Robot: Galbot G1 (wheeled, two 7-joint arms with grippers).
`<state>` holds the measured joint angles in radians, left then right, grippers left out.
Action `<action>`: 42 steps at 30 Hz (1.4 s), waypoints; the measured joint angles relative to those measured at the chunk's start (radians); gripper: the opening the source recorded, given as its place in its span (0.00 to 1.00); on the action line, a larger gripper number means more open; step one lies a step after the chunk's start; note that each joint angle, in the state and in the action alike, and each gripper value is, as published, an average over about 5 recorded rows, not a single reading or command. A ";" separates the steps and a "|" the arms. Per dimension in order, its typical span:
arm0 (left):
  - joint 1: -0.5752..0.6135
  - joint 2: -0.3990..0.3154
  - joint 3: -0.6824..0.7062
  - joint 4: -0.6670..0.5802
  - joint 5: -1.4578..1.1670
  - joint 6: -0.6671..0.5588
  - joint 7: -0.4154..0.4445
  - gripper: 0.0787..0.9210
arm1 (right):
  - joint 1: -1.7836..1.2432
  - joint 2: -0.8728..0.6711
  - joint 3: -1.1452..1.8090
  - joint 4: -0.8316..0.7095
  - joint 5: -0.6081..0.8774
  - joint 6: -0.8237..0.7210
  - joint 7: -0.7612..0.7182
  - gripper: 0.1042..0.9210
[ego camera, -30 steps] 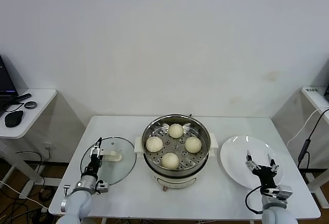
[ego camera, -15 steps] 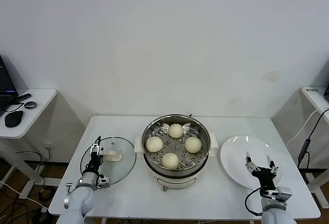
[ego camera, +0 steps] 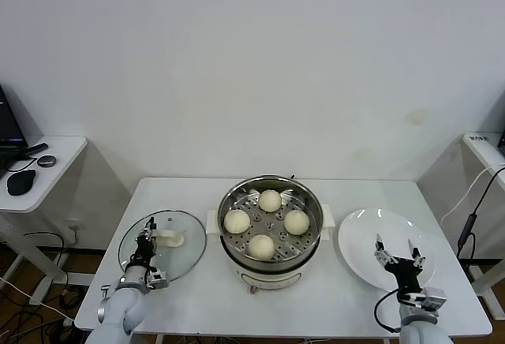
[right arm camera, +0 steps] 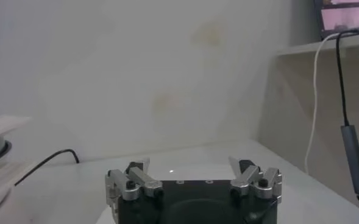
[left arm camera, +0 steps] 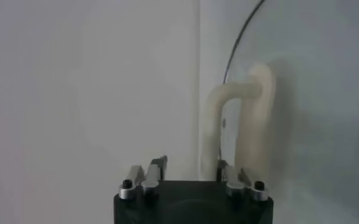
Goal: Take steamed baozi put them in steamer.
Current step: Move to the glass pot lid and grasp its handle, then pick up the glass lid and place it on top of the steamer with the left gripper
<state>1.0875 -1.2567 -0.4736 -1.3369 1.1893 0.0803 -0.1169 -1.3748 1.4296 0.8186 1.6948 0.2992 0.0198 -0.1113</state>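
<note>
**Lid shifts under the left gripper**

The glass lid (ego camera: 162, 245) has slid slightly leftward and tilted since a second ago. The left gripper (ego camera: 147, 237) sits at its white handle (left arm camera: 240, 125); whether it is clamped I cannot tell. Four baozi (ego camera: 261, 245) rest in the steamer (ego camera: 271, 233) (mid-table). The right gripper (ego camera: 398, 256) hovers spread over the plate (ego camera: 359, 237).

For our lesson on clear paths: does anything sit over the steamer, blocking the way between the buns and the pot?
Nothing visible does. The steamer is uncovered and all four buns already sit on its tray. The glass lid lies off to its left on the table, at the left claw.
</note>
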 measured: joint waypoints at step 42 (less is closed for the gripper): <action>0.145 -0.290 0.166 -0.721 0.440 0.581 0.409 0.12 | -0.008 -0.006 0.015 0.037 0.040 -0.030 -0.010 0.88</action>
<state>1.2320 -1.5462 -0.3073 -2.0583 1.6289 0.6609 0.2920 -1.3832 1.4240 0.8334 1.7317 0.3389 -0.0100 -0.1212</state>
